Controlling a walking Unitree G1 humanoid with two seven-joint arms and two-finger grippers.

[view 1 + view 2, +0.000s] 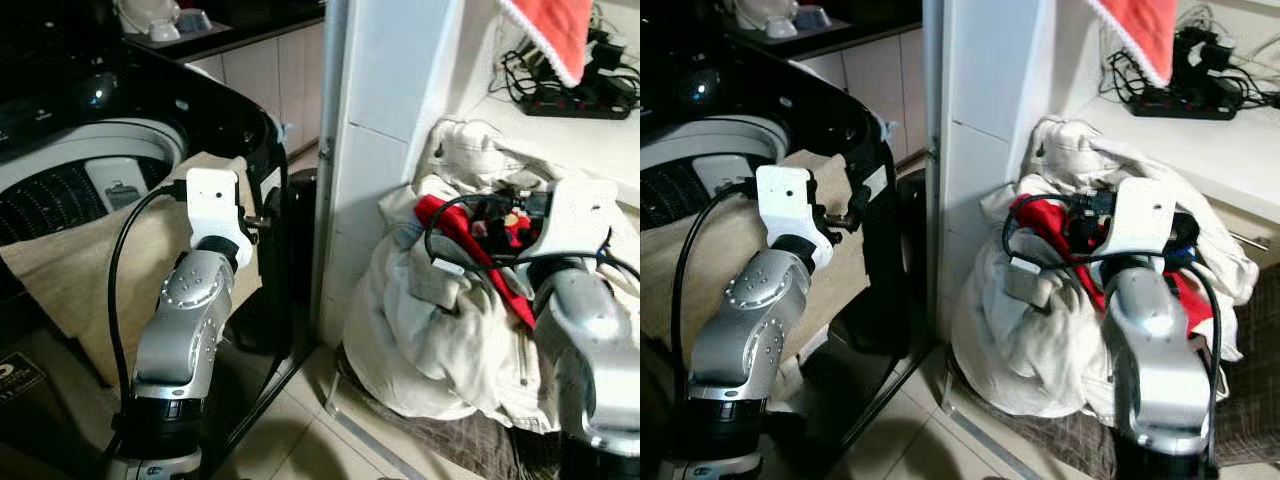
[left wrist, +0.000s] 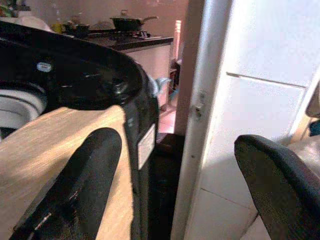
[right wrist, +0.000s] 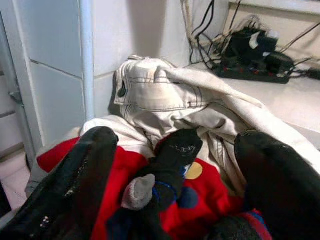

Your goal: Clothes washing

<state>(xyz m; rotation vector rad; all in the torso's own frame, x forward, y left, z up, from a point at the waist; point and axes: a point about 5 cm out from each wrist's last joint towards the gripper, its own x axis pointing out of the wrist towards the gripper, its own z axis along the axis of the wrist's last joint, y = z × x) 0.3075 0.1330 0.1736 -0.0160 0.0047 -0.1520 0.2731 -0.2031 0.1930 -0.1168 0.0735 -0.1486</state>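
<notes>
while spread open, right end effector over crumpled red garment | left end effector open

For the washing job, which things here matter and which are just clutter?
Part of the job: washing machine; beige cloth draped over its rim; laundry pile; red garment; black sock; right gripper, open over the pile.

Lying about: power strip; pan on the stove.

Left claw spread wide, open air between its fingers, the black washer rim and draped beige cloth just beside. White wall panel blocks the middle. Right claw gapes over the laundry pile, a dark sock poking up between the fingers.
</notes>
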